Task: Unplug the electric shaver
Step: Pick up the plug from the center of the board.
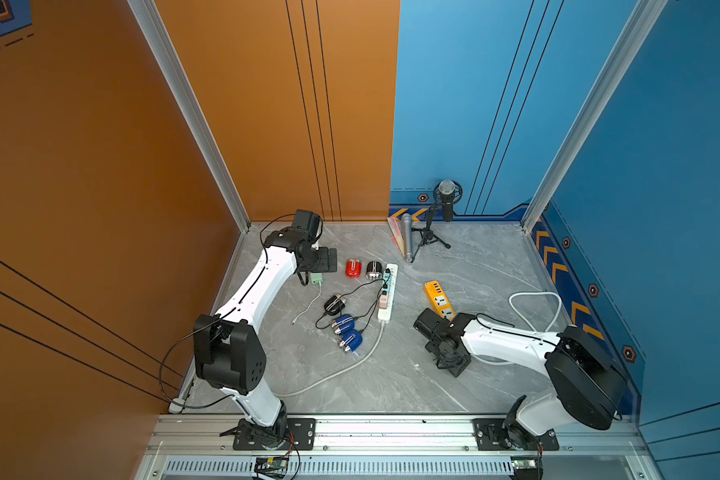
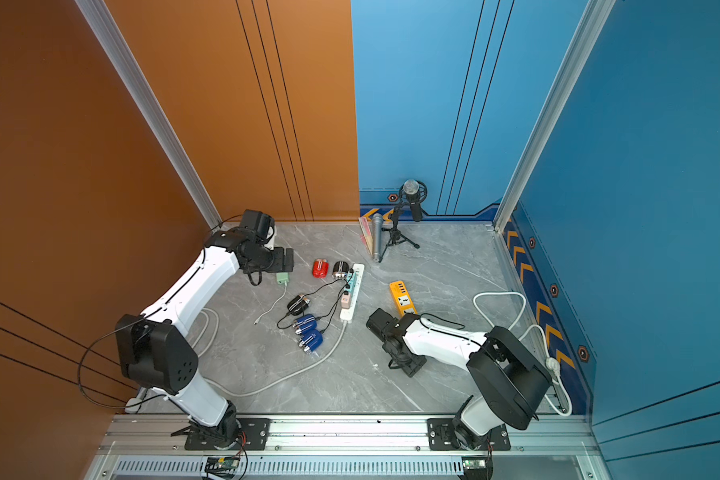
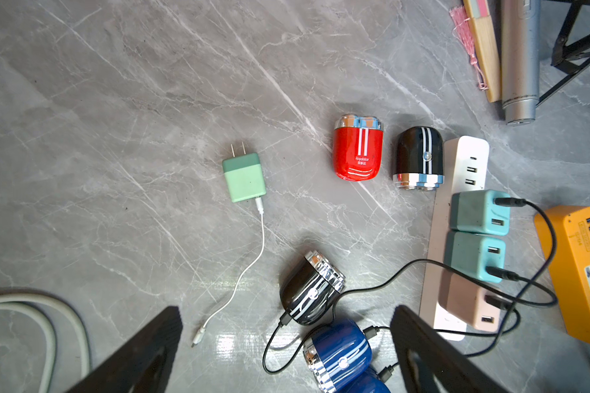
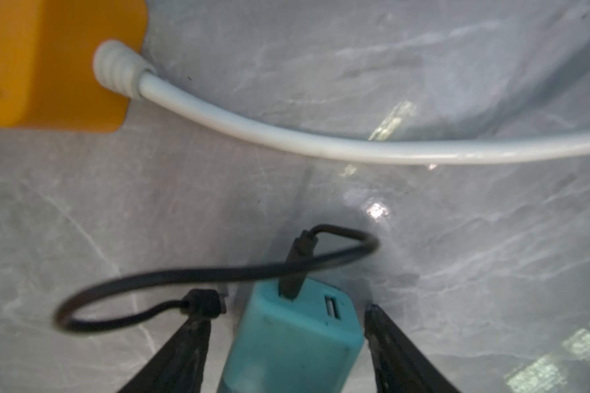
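While straddling teal adapter (image 4: pixel 297 343), grip uncertain, square right fingers (image 4: pixel 184 350) on its sides; avoid snagging black cable (image 4: pixel 218 274); left fingers (image 3: pixel 143 354) wide.

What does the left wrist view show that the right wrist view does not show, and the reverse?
Only the left wrist view: the red shaver, the loose green charger, and the white power strip with chargers plugged in. Only the right wrist view: a teal charger between the fingers of the right hand, with a black cable plugged into it. Both: the orange power strip and the grey table.
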`<state>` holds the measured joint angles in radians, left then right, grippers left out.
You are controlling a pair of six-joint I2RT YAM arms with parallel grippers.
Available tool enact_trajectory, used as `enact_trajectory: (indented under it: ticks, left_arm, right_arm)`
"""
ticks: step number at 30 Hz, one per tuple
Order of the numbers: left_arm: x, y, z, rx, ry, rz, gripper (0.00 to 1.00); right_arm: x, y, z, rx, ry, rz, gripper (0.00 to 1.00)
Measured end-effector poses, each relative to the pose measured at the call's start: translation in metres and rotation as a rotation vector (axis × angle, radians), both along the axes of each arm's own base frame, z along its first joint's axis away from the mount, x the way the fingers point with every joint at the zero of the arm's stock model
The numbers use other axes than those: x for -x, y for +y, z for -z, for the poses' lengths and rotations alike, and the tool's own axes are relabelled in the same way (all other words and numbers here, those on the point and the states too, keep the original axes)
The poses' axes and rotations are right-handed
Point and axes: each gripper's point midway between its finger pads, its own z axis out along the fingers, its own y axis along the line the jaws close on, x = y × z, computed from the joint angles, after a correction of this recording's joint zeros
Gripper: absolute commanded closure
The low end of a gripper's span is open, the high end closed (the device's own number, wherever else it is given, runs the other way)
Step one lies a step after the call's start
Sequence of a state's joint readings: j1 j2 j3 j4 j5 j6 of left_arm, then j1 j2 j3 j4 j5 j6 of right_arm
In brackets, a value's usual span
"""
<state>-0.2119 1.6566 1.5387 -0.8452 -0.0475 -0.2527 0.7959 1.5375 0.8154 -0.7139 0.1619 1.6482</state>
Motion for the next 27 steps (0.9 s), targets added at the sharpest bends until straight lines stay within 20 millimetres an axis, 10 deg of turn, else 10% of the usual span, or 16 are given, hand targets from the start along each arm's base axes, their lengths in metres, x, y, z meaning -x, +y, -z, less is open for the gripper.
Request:
enact_trajectory:
  ticks: [19,27]
  left_arm:
    - [0.014,0.017,-0.012,0.031,-0.023,-0.034,0.02]
    - [0.018,0.028,-0.018,0.072,-0.033,-0.078,0.02]
  right_arm:
    - [-0.001,0.007,-0.001,0.062,-0.004,-0.089,0.64]
    - [-0.031,0.038,-0.069,0.082,-0.117,-0.279,0.73]
